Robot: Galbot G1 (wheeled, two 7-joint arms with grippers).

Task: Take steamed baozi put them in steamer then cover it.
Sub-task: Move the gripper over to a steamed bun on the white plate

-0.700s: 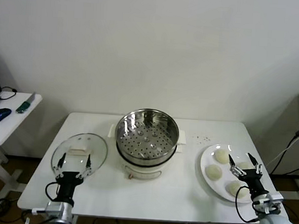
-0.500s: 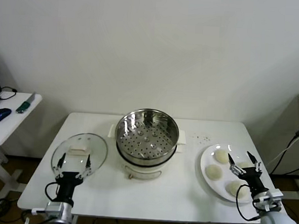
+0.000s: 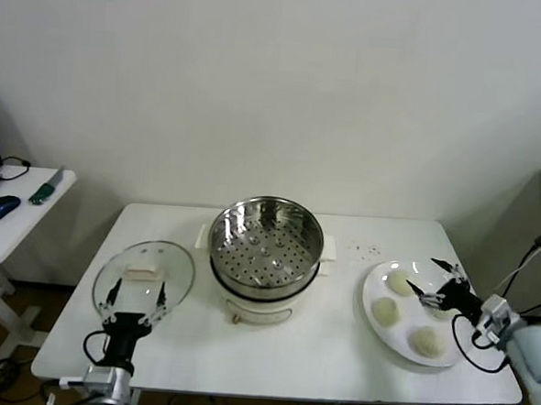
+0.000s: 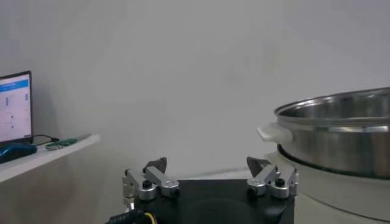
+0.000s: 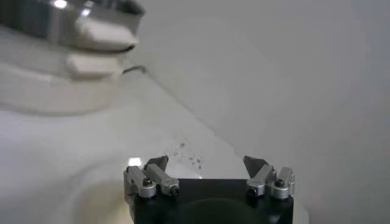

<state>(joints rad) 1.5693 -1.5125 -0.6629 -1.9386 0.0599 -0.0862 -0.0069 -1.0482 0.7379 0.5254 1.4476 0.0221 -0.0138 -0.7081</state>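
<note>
Four steamed baozi [image 3: 400, 283] on one plate [image 3: 372, 287], one empty steamer [image 3: 266, 243], one cover [image 3: 144, 272]; both pincers [image 3: 431, 278] [image 3: 136, 294] apart.

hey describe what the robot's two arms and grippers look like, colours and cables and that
Both match. The left gripper and right gripper each have a black body, slim dark fingers and silver metal brackets with dark screws at the finger bases. A black cable loops beside each wrist. The wrists are silver-grey, and the right arm continues in a pale grey-white shell.

Cream-white steamed baozi [image 3: 387, 311] sit on a white plate [image 3: 372, 287], beside the shiny steel steamer [image 3: 266, 244] dotted with holes.
</note>
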